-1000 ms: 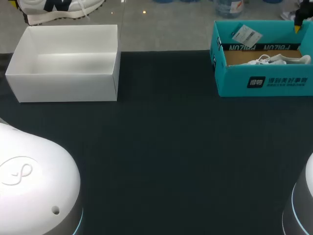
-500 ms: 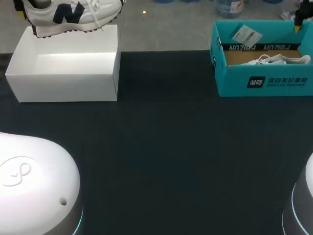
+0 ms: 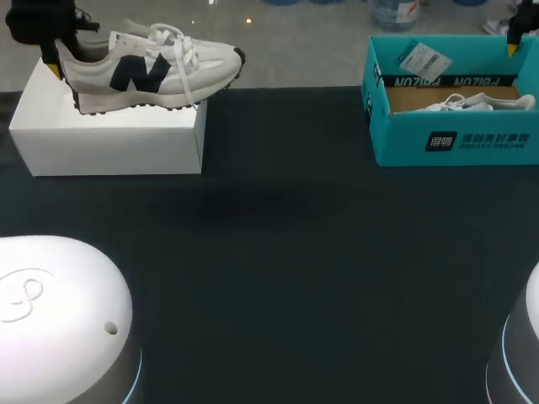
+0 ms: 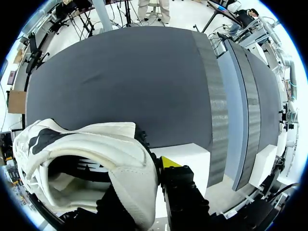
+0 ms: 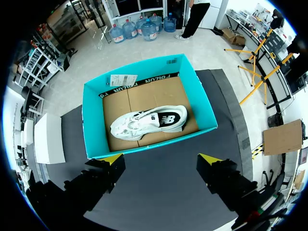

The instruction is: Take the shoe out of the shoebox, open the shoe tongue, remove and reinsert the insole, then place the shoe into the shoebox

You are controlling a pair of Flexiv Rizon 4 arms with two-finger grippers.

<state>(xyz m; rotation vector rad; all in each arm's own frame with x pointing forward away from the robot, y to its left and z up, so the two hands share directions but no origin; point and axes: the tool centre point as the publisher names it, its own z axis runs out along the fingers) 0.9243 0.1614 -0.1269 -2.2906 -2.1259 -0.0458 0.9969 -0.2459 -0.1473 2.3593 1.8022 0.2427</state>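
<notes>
A white sneaker (image 3: 152,67) with a dark side logo hangs over the open white shoebox (image 3: 109,139) at the far left of the table, toe pointing right. My left gripper (image 3: 54,61) is shut on its heel. In the left wrist view the heel collar of the sneaker (image 4: 96,149) sits between the fingers of the left gripper (image 4: 144,185), one yellow tip outside it, with the white shoebox (image 4: 190,154) just below. My right gripper (image 5: 160,159) hovers open, high above a teal box (image 5: 96,139).
The teal box (image 3: 455,139) stands at the far right of the dark table and holds a second white shoe (image 3: 480,103) on a cardboard floor, with a paper tag on its back flap. My right gripper (image 3: 511,42) shows at the top right corner.
The left arm has carried the sneaker down and to the right, from the view's top left edge to just over the white shoebox. The right arm has not moved.
</notes>
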